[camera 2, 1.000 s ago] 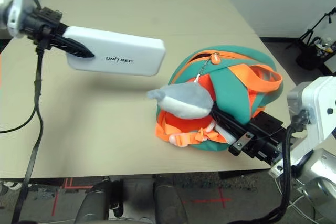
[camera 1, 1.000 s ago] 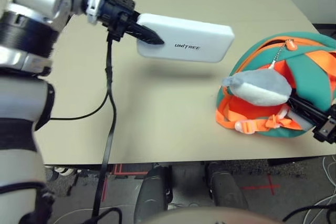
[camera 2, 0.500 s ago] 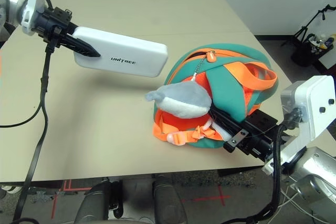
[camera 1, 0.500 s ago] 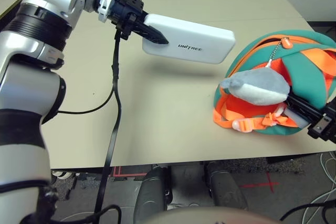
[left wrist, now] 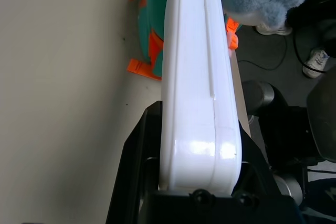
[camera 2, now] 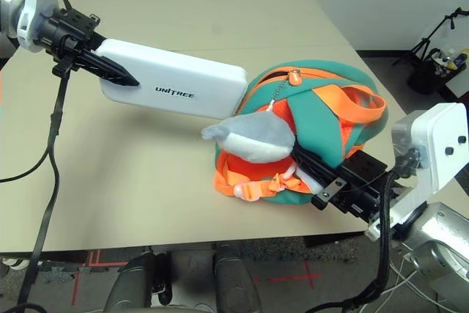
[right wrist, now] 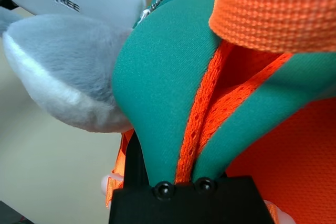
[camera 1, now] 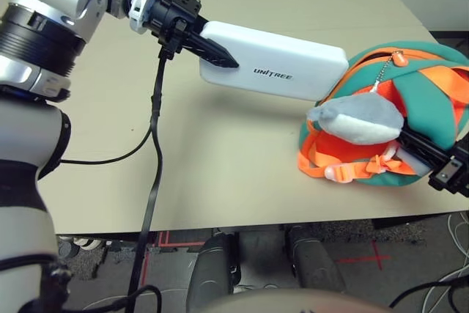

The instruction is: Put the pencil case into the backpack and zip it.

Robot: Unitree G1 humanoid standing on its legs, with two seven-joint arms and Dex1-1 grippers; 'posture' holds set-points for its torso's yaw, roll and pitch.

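On the right, the teal and orange backpack (camera 2: 311,119) is seen on the table (camera 1: 198,159), gripped at its fabric by the right gripper (camera 2: 311,166); its contents cannot be told. Outside it, at its opening's edge, the white pencil case (camera 1: 275,62) is clamped by the left gripper (left wrist: 199,145).

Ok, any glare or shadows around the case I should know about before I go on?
Left wrist view: bright glare spots on the case near the gripper; soft shadow on the table. Left eye view: faint shadow on the table below the case. Right wrist view: lettering readable, no glare over it.
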